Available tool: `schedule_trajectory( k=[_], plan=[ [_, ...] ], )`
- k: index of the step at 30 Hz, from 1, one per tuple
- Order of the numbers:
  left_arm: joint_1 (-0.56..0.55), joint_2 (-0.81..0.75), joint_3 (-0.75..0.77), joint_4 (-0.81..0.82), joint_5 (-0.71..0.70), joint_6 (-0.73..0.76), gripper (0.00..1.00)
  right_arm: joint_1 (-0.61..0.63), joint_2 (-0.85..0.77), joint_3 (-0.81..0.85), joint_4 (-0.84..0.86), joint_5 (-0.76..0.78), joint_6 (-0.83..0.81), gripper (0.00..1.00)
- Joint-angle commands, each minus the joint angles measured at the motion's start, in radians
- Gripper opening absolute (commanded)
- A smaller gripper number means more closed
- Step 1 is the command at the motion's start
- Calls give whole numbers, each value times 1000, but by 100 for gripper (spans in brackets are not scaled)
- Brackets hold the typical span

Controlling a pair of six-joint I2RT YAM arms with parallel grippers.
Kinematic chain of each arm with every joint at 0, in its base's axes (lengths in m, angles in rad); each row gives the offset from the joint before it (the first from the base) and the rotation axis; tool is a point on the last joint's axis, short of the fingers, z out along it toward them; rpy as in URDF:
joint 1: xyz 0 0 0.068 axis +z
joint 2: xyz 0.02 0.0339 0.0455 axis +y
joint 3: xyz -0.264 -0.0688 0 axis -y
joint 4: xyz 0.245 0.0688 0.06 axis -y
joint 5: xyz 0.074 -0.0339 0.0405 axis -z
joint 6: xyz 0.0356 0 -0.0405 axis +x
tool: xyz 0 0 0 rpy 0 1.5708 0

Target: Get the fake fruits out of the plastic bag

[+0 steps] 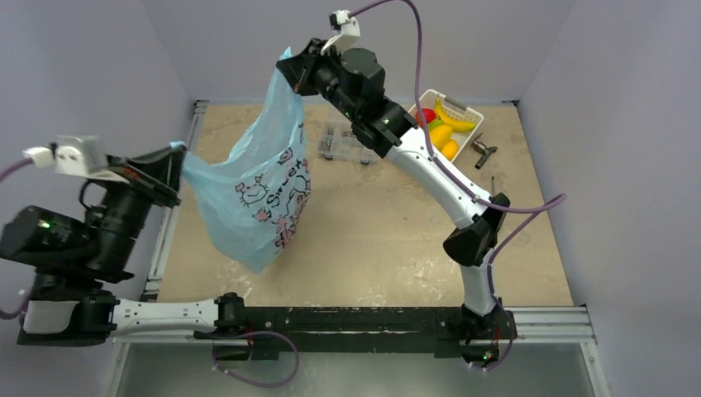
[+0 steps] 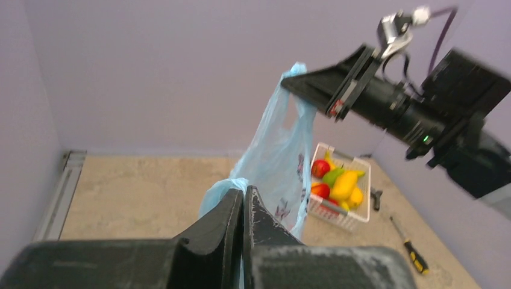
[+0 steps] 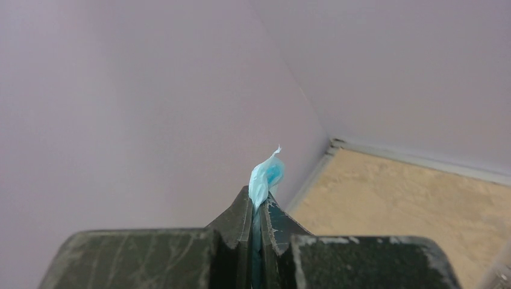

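Pale lilac walls (image 1: 83, 66) close the space on three sides, matte and bare, meeting in soft corners behind the table. The tabletop (image 1: 372, 240) is a tan, speckled board with a mottled, slightly worn look. An aluminium rail (image 1: 164, 248) runs along its left edge, and a near rail (image 1: 550, 321) borders the front. A metal strip (image 3: 385, 152) lines the foot of the wall where it meets the board. In front of the near rail lies a grey surface (image 1: 372, 372), faintly reflective. The light is even and diffuse, leaving only weak shadows on the board
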Motion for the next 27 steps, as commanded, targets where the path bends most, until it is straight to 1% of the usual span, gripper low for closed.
schedule_trajectory(
  k=[1, 3, 4, 6, 8, 11, 13, 14, 15, 16, 17, 18, 19, 20, 22, 23, 24, 25, 27],
  plan=[
    [3, 186, 323, -282, 133, 35, 0, 2, 17, 198, 14, -47, 19, 0],
    [3, 220, 330, -382, 194, -84, 0, -4, -55, 45, 82, -42, -2, 0],
    [3, 223, 295, -403, 230, -135, 0, -7, -107, -56, 120, -28, -10, 0],
    [4, 208, 152, -386, 305, -225, 0, -21, -212, -280, 194, 8, -18, 0],
    [11, 187, -1, -326, 371, -321, 0, -44, -309, -499, 254, 10, -44, 0],
    [36, 189, -204, -236, 547, -513, 0, -88, -442, -804, 304, 16, -89, 0],
    [34, 208, -306, -167, 699, -643, 0, -122, -500, -943, 278, 0, -111, 0],
    [35, 215, -355, -113, 778, -708, 0, -133, -525, -993, 254, -5, -125, 3],
    [35, 218, -399, -51, 873, -744, 0, -140, -547, -1024, 218, -7, -145, 10],
    [34, 217, -428, -12, 945, -770, 0, -145, -554, -1032, 147, 4, -163, 13],
    [34, 209, -445, -4, 991, -797, 0, -145, -556, -1026, 61, 32, -180, 15],
    [34, 197, -454, -12, 1003, -818, 0, -145, -559, -1020, -10, 73, -191, 16],
    [34, 185, -461, -22, 1004, -834, 0, -145, -563, -1012, -76, 111, -199, 20],
    [34, 174, -465, -29, 1000, -843, 0, -145, -569, -1007, -126, 136, -209, 27],
    [34, 160, -478, -6, 998, -859, 0, -145, -583, -988, -227, 169, -215, 54],
    [34, 160, -481, 6, 998, -861, 0, -146, -594, -977, -278, 198, -212, 66],
    [34, 166, -479, 14, 996, -861, 0, -143, -604, -961, -319, 200, -213, 77],
    [34, 177, -472, 17, 991, -868, 0, -141, -611, -940, -371, 194, -198, 83],
    [34, 208, -445, 15, 983, -869, 0, -131, -634, -891, -493, 225, -138, 91]
  ],
)
